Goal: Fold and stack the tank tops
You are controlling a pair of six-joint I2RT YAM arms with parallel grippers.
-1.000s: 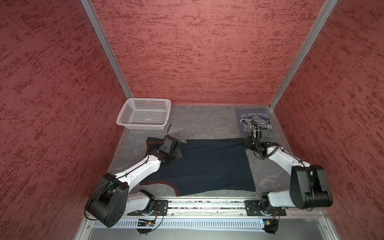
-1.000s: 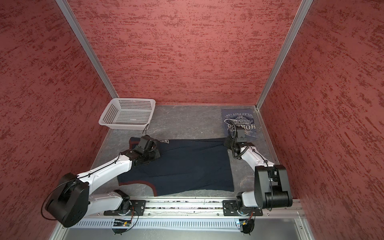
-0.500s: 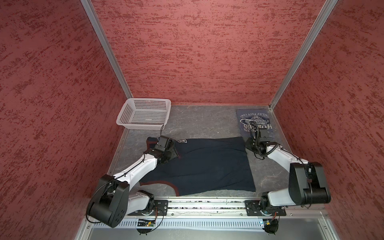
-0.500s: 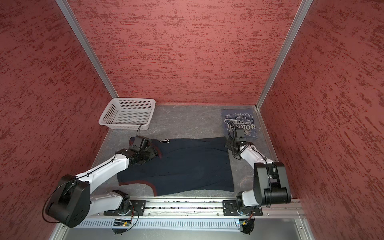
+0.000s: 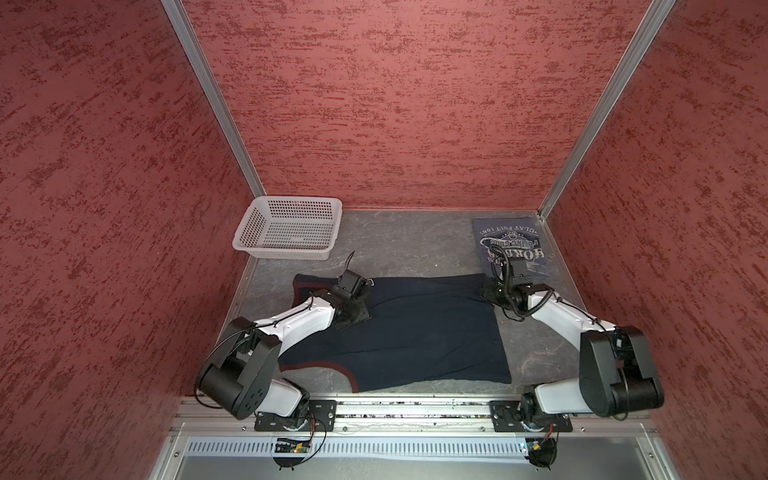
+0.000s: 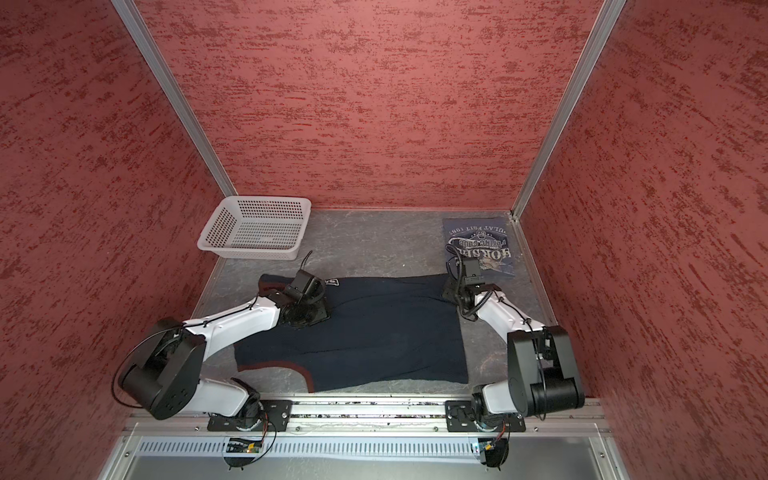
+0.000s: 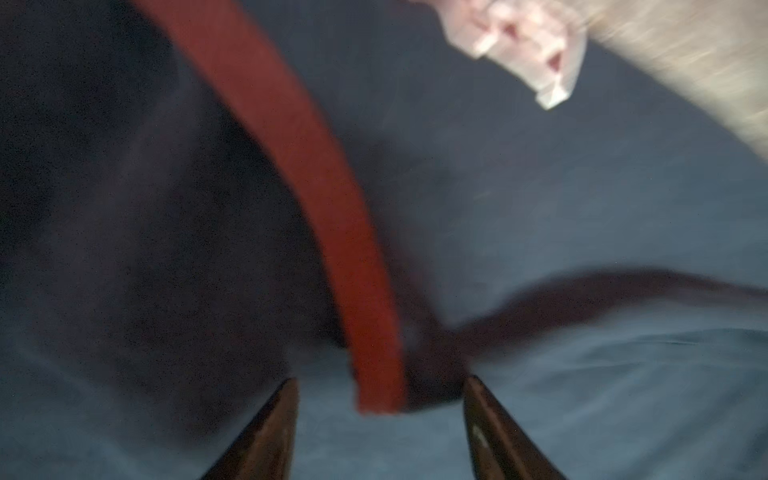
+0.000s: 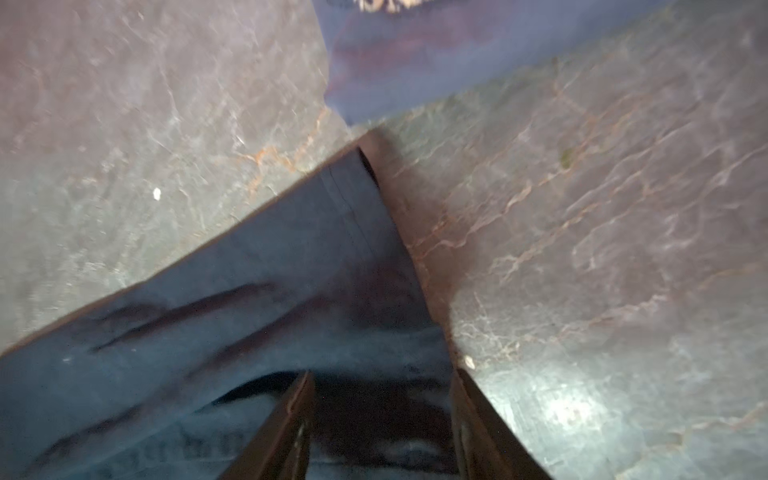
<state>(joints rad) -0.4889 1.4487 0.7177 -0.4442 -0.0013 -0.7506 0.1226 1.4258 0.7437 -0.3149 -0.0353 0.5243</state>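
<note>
While the white perforated basket (image 5: 286,252) sits at the far left corner of the grey table (image 5: 407,237), we see its mesh floor from wall to wall. The dark navy tank top (image 5: 415,332) lies spread across the middle of the table. The slate-blue tank top (image 5: 513,232) lies folded at the far right corner, just beyond it. We find the left arm (image 5: 299,324) stretched low over the navy top's far left shoulder. The left gripper (image 7: 380,382) has its jaws apart, and the maroon trim (image 7: 291,137) ends between them. The right arm (image 5: 561,311) bends toward the far right corner of the navy top. There the right gripper (image 8: 382,374) stands parted above the cloth, clamping nothing.
</note>
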